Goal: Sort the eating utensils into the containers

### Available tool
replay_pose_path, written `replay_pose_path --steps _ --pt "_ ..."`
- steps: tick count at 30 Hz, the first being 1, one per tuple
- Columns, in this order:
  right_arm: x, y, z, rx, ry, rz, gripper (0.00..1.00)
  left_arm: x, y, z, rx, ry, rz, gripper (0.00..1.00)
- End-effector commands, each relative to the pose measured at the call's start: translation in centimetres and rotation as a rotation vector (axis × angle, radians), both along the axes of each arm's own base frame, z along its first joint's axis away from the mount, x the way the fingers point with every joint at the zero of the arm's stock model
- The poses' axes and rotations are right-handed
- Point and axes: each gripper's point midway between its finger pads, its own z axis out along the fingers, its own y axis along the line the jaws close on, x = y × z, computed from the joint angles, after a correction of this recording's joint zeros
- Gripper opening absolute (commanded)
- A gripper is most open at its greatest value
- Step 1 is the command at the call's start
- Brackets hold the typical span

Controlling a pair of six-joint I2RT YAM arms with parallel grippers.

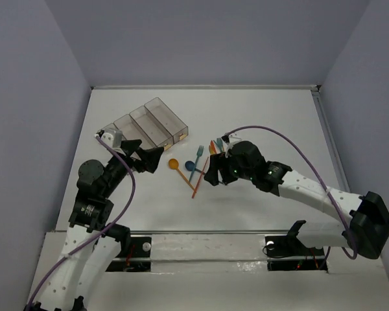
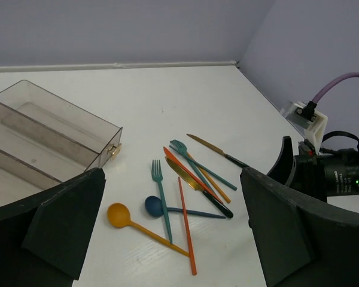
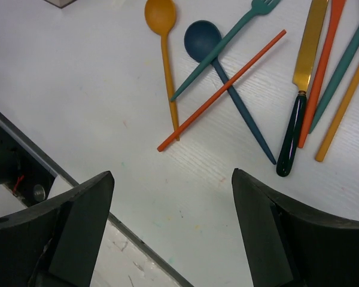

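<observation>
Top external view shows the eating utensils lying loose and partly crossed on the worktop, to the near right of the containers, between the left end effector and the right end effector, both spread wide and empty.

Clear smoky glossy plastic bins, matt coloured plastic utensils, knife with shiny gold metallic blade and glossy dark handle, white matt faintly grained table
</observation>
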Motion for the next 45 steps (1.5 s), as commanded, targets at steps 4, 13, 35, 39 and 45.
replay_pose_path --steps 4,13,35,39,45 --pt "1.9 1.8 1.8 0.078 -0.066 -0.118 0.83 -0.1 1.0 2.6 -0.007 -0.064 0.059 0.99" --pt "2.2 3.6 -1.4 0.147 -0.010 -0.188 0.74 -0.5 1.1 3.0 -0.015 -0.080 0.054 0.99" --pt "3.2 5.9 -10.3 0.068 0.133 -0.283 0.44 -1.4 0.9 3.4 -0.023 -0.097 0.042 0.99" --pt "3.6 6.5 -11.0 0.060 0.141 -0.281 0.42 -1.3 0.8 3.3 -0.022 -0.094 0.039 0.99" --pt "4.0 6.4 -12.1 0.026 0.149 -0.307 0.35 -1.4 0.6 3.3 -0.023 -0.095 0.031 0.99"
